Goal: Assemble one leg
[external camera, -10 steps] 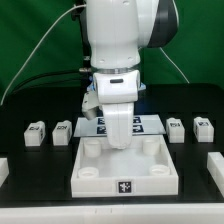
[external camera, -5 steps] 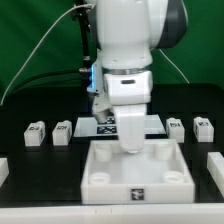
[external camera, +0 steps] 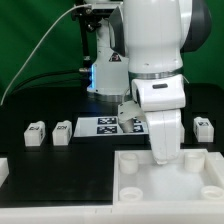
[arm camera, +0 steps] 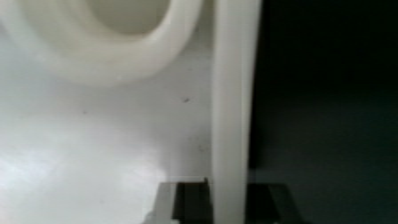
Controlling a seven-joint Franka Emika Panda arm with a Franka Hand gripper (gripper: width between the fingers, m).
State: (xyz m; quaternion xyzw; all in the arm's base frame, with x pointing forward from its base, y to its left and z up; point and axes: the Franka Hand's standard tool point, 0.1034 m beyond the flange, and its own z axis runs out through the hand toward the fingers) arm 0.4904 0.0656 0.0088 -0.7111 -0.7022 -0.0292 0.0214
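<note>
The large white tray point(external camera: 140, 188) with round corner holes lies at the front of the table, toward the exterior view's right. My gripper point(external camera: 165, 152) is shut on the tray's back wall. In the wrist view, the wall point(arm camera: 231, 100) runs between my two dark fingers point(arm camera: 192, 203), and my gripper point(arm camera: 230, 196) straddles it beside a round hole point(arm camera: 125, 35). Two small white legs point(external camera: 37, 132) point(external camera: 62, 131) with tags stand at the exterior view's left. Another leg point(external camera: 205, 128) stands at the right.
The marker board point(external camera: 100, 127) lies flat behind the tray, partly hidden by my arm. A white part point(external camera: 3, 171) shows at the exterior view's left edge. Cables hang at the back against a green backdrop.
My gripper has moved toward the exterior view's right and nearer the camera. The tray has slid with it from the centre to the lower right.
</note>
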